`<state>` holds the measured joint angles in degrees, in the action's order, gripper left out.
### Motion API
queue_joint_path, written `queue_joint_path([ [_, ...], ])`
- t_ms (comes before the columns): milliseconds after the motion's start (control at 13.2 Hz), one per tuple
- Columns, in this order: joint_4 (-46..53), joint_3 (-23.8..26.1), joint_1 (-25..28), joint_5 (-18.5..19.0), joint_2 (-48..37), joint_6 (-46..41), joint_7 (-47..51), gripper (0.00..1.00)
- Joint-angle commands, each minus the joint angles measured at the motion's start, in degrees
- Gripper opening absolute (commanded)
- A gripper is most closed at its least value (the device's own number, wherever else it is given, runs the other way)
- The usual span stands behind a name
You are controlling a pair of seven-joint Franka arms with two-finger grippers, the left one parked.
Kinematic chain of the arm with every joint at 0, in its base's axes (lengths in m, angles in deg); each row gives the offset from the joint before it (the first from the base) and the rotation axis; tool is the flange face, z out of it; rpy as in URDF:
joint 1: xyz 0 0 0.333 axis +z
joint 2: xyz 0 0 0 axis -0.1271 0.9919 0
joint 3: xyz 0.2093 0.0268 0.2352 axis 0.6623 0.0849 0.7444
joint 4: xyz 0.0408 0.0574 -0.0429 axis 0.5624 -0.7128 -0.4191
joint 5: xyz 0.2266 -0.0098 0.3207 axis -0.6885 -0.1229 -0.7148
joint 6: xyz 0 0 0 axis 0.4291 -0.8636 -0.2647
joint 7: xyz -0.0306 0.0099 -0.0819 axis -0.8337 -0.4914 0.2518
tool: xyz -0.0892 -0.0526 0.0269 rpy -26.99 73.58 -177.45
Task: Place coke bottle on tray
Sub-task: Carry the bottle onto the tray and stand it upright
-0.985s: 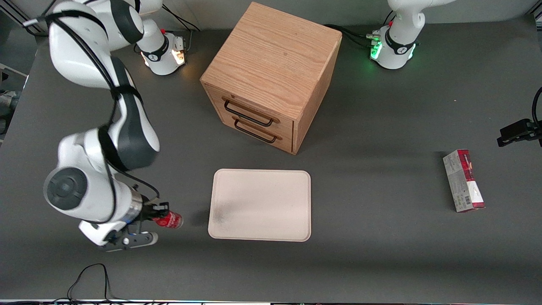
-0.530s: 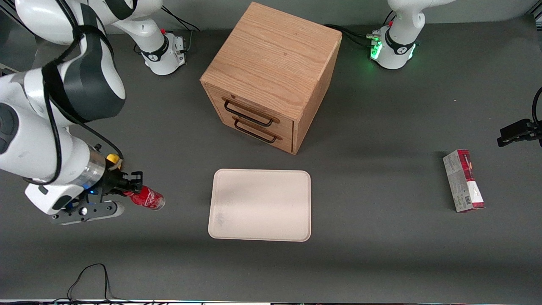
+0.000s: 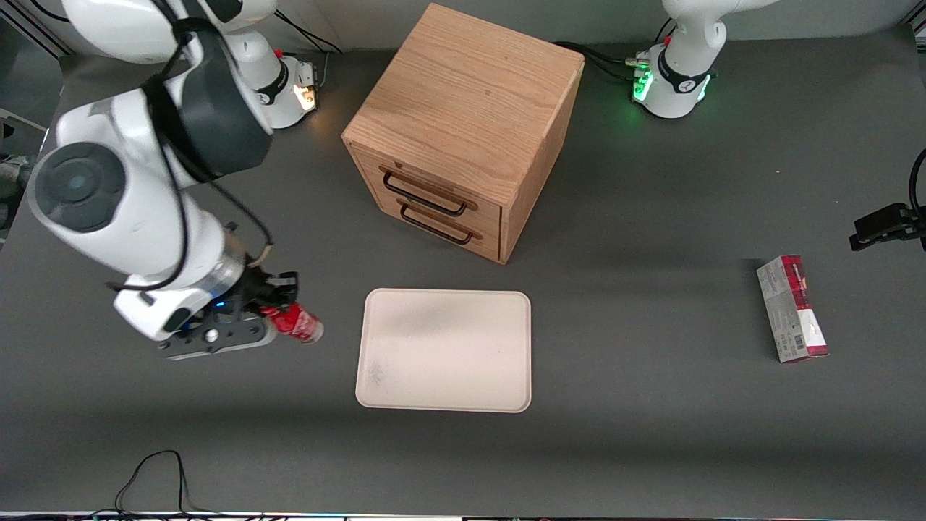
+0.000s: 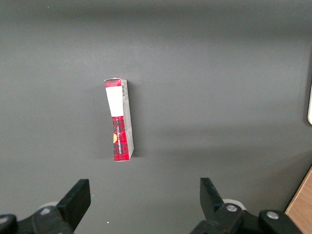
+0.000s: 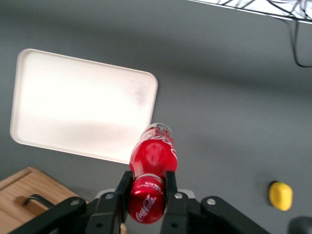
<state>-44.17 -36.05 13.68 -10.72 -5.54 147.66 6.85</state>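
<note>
From the front we see our gripper (image 3: pixel 278 307) clamped on the coke bottle (image 3: pixel 298 323), carried in the air just beside the tray (image 3: pixel 445 350), toward the working arm's end of the table. The tray lies in front of the wooden drawer cabinet (image 3: pixel 463 130) and has nothing on it; a red-and-grey carton (image 3: pixel 791 309) lies well apart from the tray, toward the parked arm's end.

The left wrist view shows that carton (image 4: pixel 120 119) lying on the table.

In the right wrist view both fingers (image 5: pixel 124 187) pinch the bottle (image 5: pixel 152 173) at its upper part, near the cap, with the base pointing away over the tray's (image 5: pixel 83 105) rim. A small yellow object (image 5: pixel 281 195) sits on the table near the bottle.

We judge the bottle light and stiff, but smooth, round plastic may twist or slip in a two-finger pinch, so this hold near the neck suits it. It could tip easily when set down.
</note>
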Motion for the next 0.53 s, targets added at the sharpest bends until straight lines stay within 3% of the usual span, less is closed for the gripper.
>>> queue_joint_path([
  [0,-0.58,-0.1,2.56,0.72,-0.06,2.49,6.14,0.0],
  [455,-1.02,-0.27,2.48,0.72,6.61,10.56,6.16,0.0],
])
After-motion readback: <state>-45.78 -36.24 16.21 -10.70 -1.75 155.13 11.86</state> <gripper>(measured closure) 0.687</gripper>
